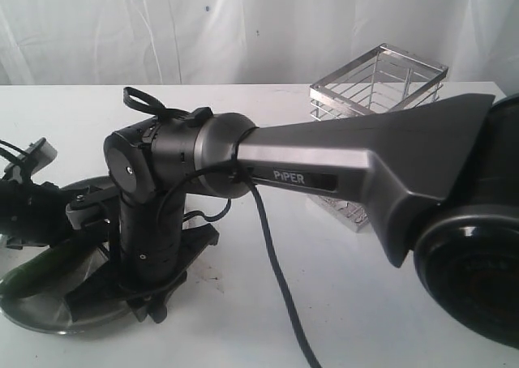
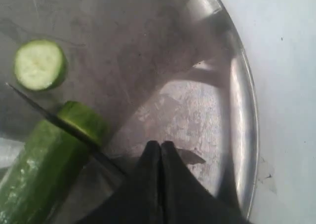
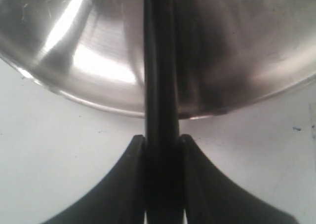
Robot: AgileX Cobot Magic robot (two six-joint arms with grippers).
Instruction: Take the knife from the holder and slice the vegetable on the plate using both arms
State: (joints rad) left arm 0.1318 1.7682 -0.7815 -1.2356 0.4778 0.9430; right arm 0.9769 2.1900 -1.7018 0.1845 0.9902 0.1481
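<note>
The right arm (image 1: pixel 349 153) spans the middle, blocking the way from the holder (image 1: pixel 377 84) to the plate (image 1: pixel 49 315). The far left tabletop (image 1: pixel 73 113) lies open; a cable (image 1: pixel 280 279) crosses the near middle.

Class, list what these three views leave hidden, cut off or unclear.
Left wrist view: the frame edge cuts off the vegetable's other end.
Right wrist view: the knife runs out of frame; blade unseen.
Exterior view: the right arm covers the cut, much of the plate and holder.

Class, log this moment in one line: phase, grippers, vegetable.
phase: slicing | right gripper: shut on knife | left gripper: shut, empty | vegetable: under knife | slice: one on plate
</note>
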